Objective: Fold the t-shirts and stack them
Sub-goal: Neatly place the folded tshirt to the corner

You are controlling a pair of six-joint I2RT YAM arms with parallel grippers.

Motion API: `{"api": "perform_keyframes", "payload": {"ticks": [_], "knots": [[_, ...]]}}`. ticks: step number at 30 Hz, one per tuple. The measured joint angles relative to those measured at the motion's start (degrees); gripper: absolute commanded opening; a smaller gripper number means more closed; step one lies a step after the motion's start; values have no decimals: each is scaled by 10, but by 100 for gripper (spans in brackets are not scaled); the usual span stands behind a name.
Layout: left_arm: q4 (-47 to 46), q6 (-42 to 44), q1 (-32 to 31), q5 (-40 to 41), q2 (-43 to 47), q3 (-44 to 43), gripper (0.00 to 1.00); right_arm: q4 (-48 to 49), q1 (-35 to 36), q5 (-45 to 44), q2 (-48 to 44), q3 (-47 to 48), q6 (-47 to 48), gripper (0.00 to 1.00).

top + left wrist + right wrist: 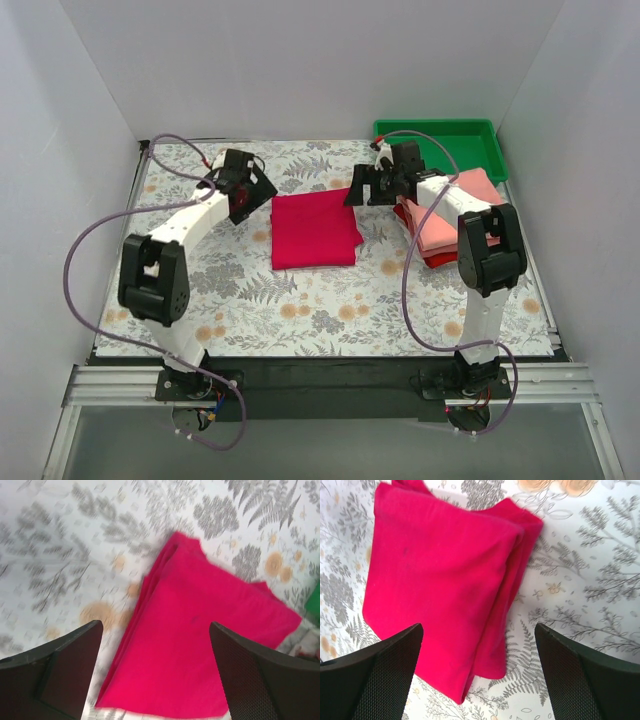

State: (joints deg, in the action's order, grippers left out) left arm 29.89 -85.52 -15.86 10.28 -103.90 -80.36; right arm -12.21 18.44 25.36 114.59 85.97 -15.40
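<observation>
Both arms are bolted at the near edge of the table (300,310), which wears a cloth printed with grey ferns and orange flowers. From its base the left arm (155,275) rises to a raised black elbow, then slopes forward and toward the middle. The right arm (485,270) stands taller over its base. Its forearm bends at a black elbow and reaches forward and left toward the middle of the table.

The left pincer (262,190) hovers just beside the left edge of the crimson shirt (315,230), tilted down toward it. Its wrist view shows its fingers (65,675) released and spread wide, with nothing between them and the shirt lying on the table below. The right pincer (355,190) hangs over the shirt's far right corner. It is likewise released, its fingers (380,680) wide apart above the cloth and gripping nothing.

The crimson shirt lies folded into a neat rectangle at the middle of the table, with layered edges showing along one side. To its right, partly hidden by the right arm, a folded pink shirt (450,215) rests on a folded red shirt (430,258). Beyond that pile, a green tray (440,145) sits in the far right corner of the table.
</observation>
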Motion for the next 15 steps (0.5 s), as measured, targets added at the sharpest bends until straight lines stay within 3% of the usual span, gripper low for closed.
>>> {"api": "perform_keyframes", "payload": {"ticks": [8, 15], "knots": [[-2, -41, -1, -4, 213, 208, 88, 8, 46, -44, -17, -59, 18, 90], [32, -72, -1, -3, 316, 292, 88, 3, 74, -99, -16, -74, 20, 79]]}}
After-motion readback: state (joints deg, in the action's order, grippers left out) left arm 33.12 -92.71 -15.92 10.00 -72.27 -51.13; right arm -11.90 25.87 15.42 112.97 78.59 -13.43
